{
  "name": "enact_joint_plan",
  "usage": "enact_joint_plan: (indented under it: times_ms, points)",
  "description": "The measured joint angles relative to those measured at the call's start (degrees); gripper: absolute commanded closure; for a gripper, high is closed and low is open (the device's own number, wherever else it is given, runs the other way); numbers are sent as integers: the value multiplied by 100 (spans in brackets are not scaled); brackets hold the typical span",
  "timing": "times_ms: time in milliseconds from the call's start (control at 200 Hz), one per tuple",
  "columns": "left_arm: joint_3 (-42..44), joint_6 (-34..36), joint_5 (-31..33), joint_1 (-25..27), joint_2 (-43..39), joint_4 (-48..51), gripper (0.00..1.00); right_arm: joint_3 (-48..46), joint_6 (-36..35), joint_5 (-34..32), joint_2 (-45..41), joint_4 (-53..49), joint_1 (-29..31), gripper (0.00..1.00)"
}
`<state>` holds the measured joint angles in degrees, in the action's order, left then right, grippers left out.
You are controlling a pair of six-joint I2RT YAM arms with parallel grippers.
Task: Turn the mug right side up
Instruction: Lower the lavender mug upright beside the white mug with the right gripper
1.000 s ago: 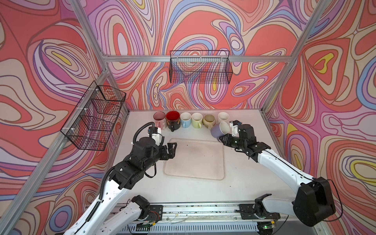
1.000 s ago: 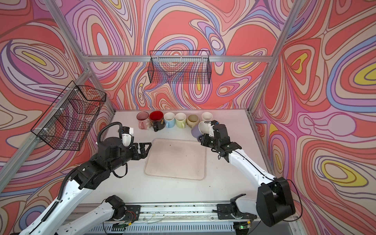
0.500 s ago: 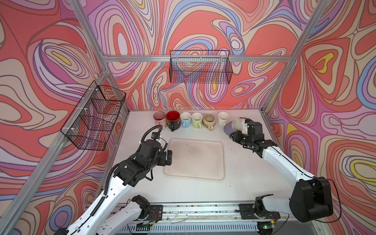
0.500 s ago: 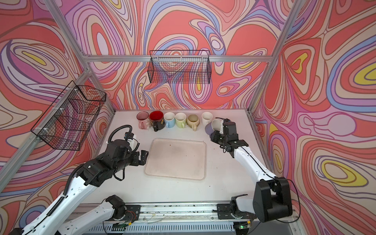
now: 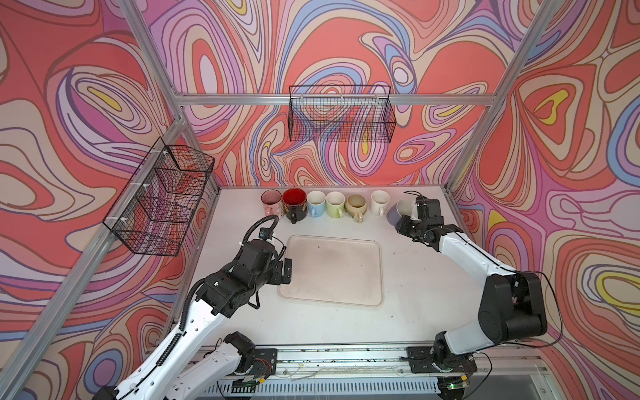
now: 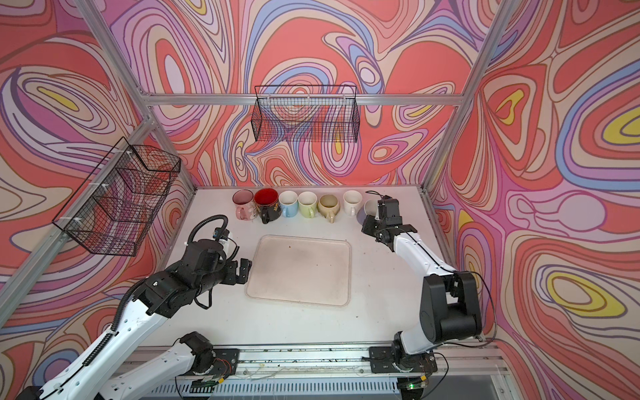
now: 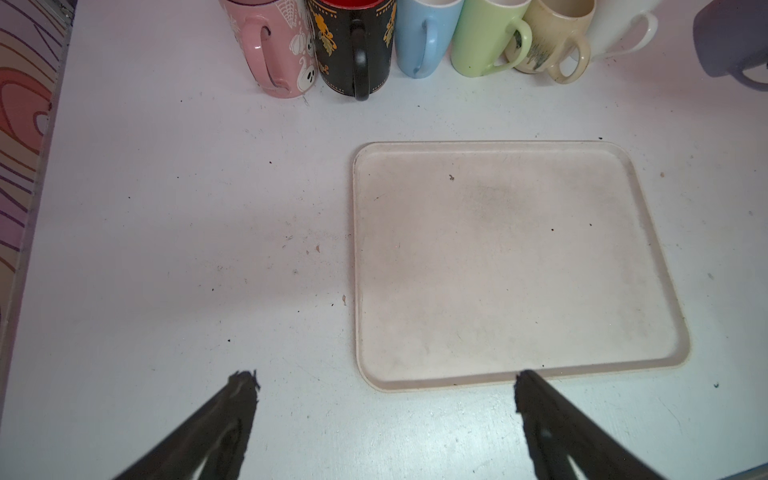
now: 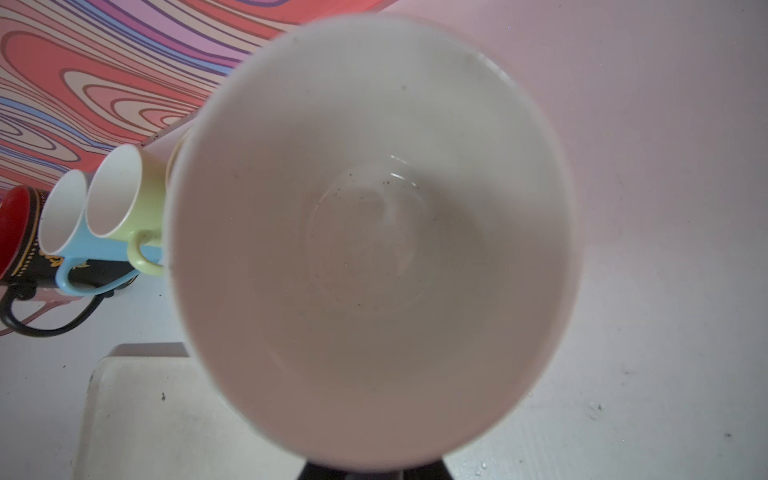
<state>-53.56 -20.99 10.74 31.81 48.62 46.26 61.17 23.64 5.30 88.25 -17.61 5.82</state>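
Note:
A lavender mug [image 5: 398, 213] with a white inside [image 8: 374, 232] hangs tilted at the right end of the mug row, its mouth facing up in both top views [image 6: 370, 207]. My right gripper [image 5: 411, 217] is shut on its handle; the mug fills the right wrist view and hides the fingertips. Whether its base touches the table I cannot tell. In the left wrist view the mug [image 7: 727, 41] shows at the far corner. My left gripper [image 5: 285, 270] stands open and empty by the left edge of the tray [image 5: 332, 273], its fingertips [image 7: 243, 384] wide apart over bare table.
Several upright mugs line the back of the table: pink [image 5: 270, 202], black with red inside [image 5: 294, 205], blue [image 5: 316, 204], green [image 5: 335, 204], beige [image 5: 356, 207], white [image 5: 380, 202]. Wire baskets hang on the left wall [image 5: 162, 197] and back wall [image 5: 341, 114].
My right gripper has carried the mug from the tray's back right corner back and right to the end of the row. My left gripper has drawn back along the tray's left edge and opened wider.

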Motion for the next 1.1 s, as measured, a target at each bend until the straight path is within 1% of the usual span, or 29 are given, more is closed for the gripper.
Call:
enact_joint_plan:
  times_ms: [356, 726, 1097]
  points:
    - [0, 74, -129, 0, 177, 35, 0, 752, -535, -424, 1080, -7, -24, 100]
    - [0, 131, -173, 0, 179, 35, 0, 1593, -776, -1093, 1963, -177, -24, 100]
    - [0, 151, -170, 0, 251, 35, 0, 1961, -1165, -1421, 2669, -210, -26, 100]
